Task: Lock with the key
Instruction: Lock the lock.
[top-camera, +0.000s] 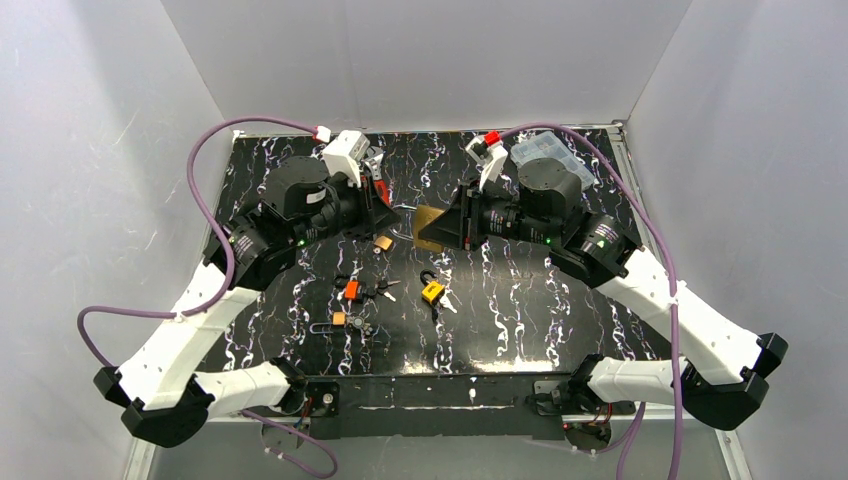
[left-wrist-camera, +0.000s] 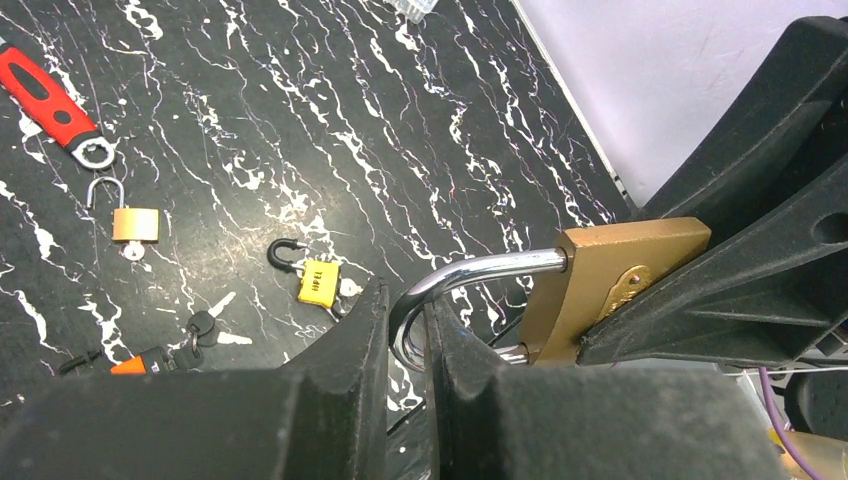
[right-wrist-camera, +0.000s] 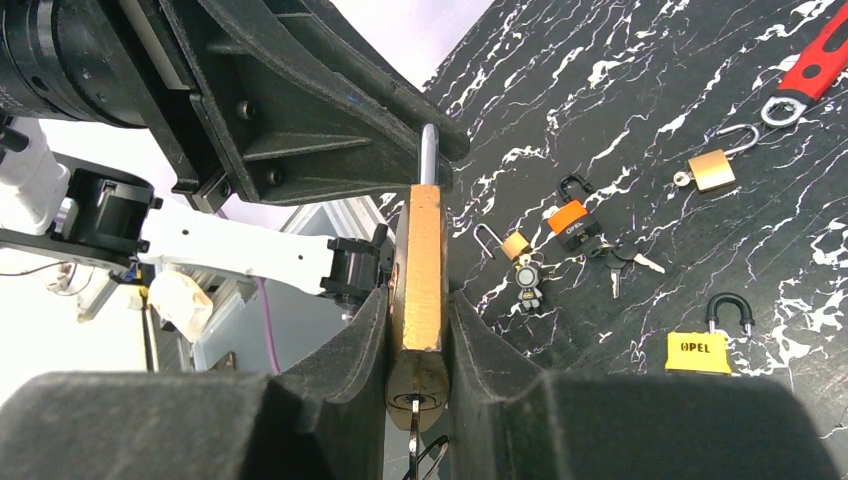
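Observation:
A large brass padlock (top-camera: 432, 228) hangs in the air between my two arms, above the middle of the black marbled table (top-camera: 520, 320). My right gripper (right-wrist-camera: 418, 298) is shut on the padlock body (right-wrist-camera: 422, 250), one finger on each flat side. A key (right-wrist-camera: 412, 432) sticks in the keyhole at the bottom of the body. My left gripper (left-wrist-camera: 405, 300) is shut on the bend of the steel shackle (left-wrist-camera: 480, 270), which runs to the brass body (left-wrist-camera: 610, 275). Whether the shackle's lower leg is seated in the body, I cannot tell.
On the table below lie a yellow padlock (top-camera: 433, 291), an orange padlock (top-camera: 351, 290) with keys (top-camera: 385, 290), a small brass padlock (top-camera: 383, 243) and another small lock (top-camera: 339, 319). A red-handled wrench (left-wrist-camera: 50, 100) lies at the back. A clear plastic box (top-camera: 550, 155) stands back right.

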